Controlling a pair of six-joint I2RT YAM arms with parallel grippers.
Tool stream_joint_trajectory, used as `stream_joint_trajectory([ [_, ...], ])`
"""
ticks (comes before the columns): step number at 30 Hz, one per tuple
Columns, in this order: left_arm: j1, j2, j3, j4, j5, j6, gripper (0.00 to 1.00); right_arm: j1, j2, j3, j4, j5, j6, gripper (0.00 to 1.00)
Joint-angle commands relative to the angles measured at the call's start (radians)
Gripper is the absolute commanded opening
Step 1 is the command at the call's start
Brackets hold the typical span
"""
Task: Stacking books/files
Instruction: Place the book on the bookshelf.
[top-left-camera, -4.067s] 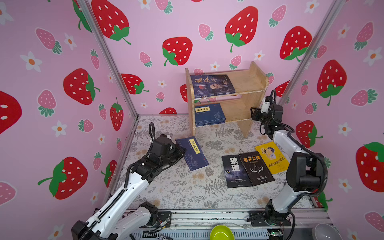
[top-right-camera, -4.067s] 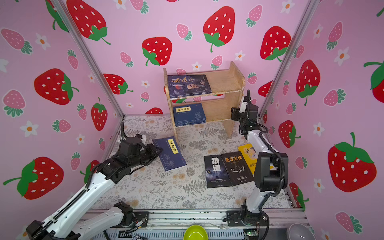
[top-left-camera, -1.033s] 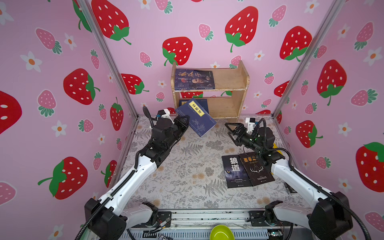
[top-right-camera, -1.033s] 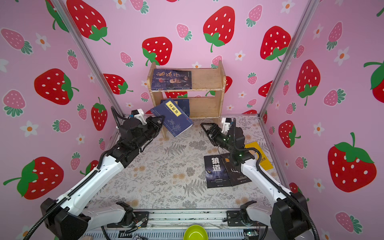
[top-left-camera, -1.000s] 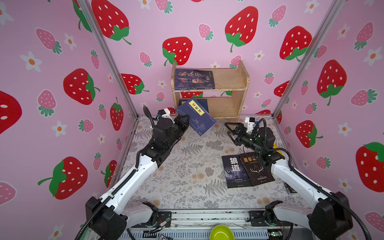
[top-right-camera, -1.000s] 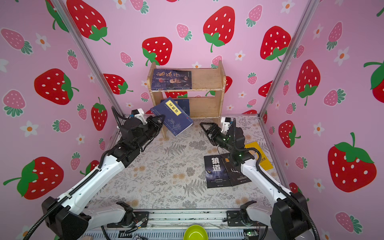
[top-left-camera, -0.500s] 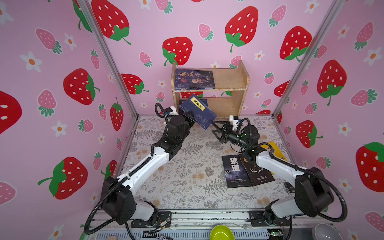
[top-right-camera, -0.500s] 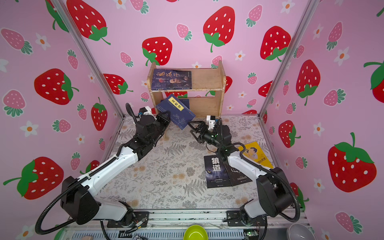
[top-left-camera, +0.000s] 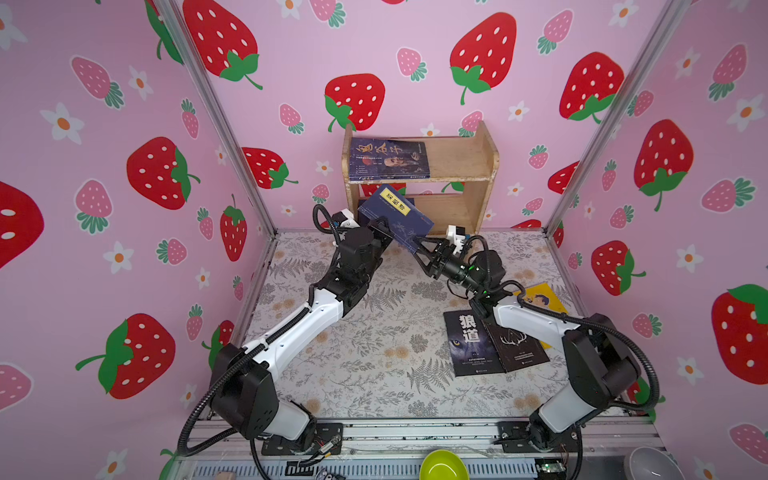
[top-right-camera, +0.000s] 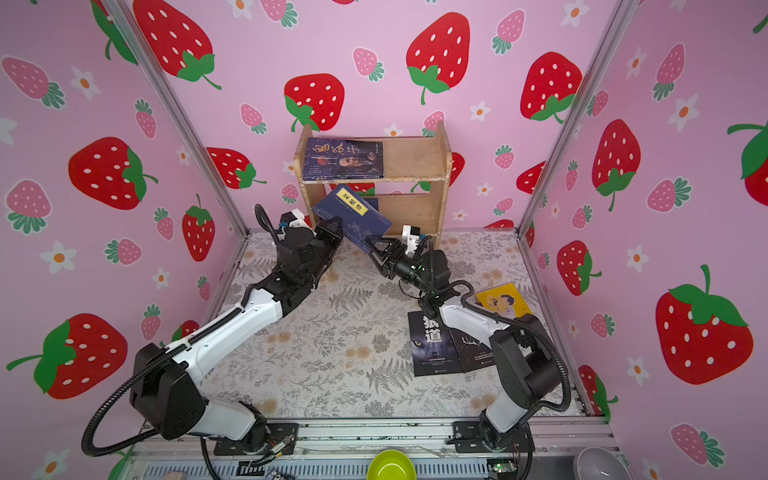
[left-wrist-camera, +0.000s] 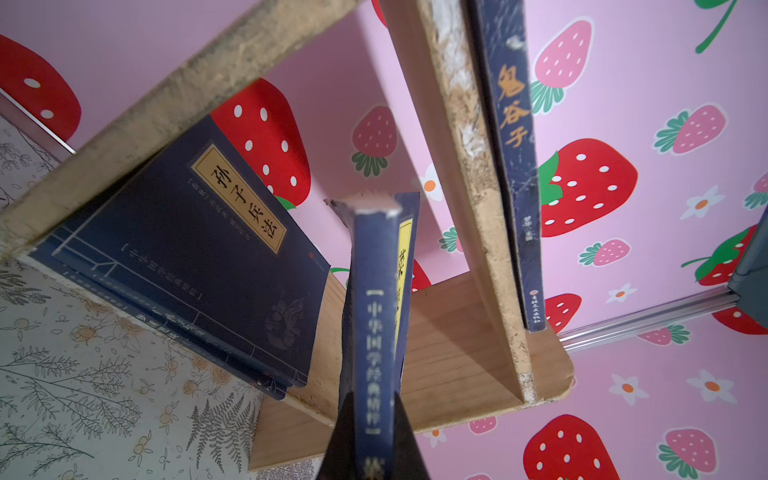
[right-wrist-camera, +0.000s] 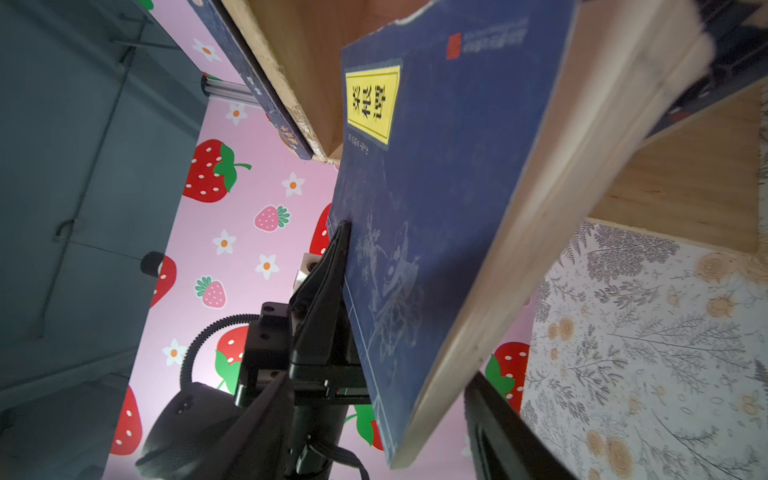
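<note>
One navy book (top-left-camera: 395, 219) between the left jaws.

Shelf (top-left-camera: 457, 164): we find lower opening partly blocked. Navy book (top-left-camera: 395, 218) hangs tilted in front of it, pinched at one edge by left gripper (top-left-camera: 383, 231). Right gripper (top-left-camera: 417, 246) sits at opposite corner, jaws apart on either side.

Inside lower level, stack of navy books (left-wrist-camera: 199, 249) lies flat at one end, bare wood beside it.

Top board: portrait book (top-left-camera: 388, 160) fills one half, other half bare.

Mat (top-left-camera: 365, 357) between arms open, we note. Two black books (top-left-camera: 469, 345) and yellow book (top-left-camera: 542, 297) lie partly under right arm.
</note>
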Motion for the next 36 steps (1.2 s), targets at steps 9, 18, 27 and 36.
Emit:
stream_joint_trajectory([
  [9, -0.003, 0.022, 0.049, 0.068, -0.020, -0.053, 0.00, 0.010, 0.077, 0.083, 0.065, 0.070, 0.038, 0.28],
  [18, 0.044, -0.035, 0.075, -0.132, 0.064, -0.025, 0.58, -0.061, 0.087, 0.201, -0.284, 0.047, -0.148, 0.05],
  [27, 0.186, -0.149, 0.058, -0.408, 0.255, 0.067, 0.72, -0.149, 0.236, 0.443, -0.513, -0.188, -0.349, 0.05],
  [36, 0.277, -0.265, -0.019, -0.518, 0.297, 0.189, 0.75, -0.172, 0.319, 0.606, -0.712, -0.257, -0.527, 0.06],
])
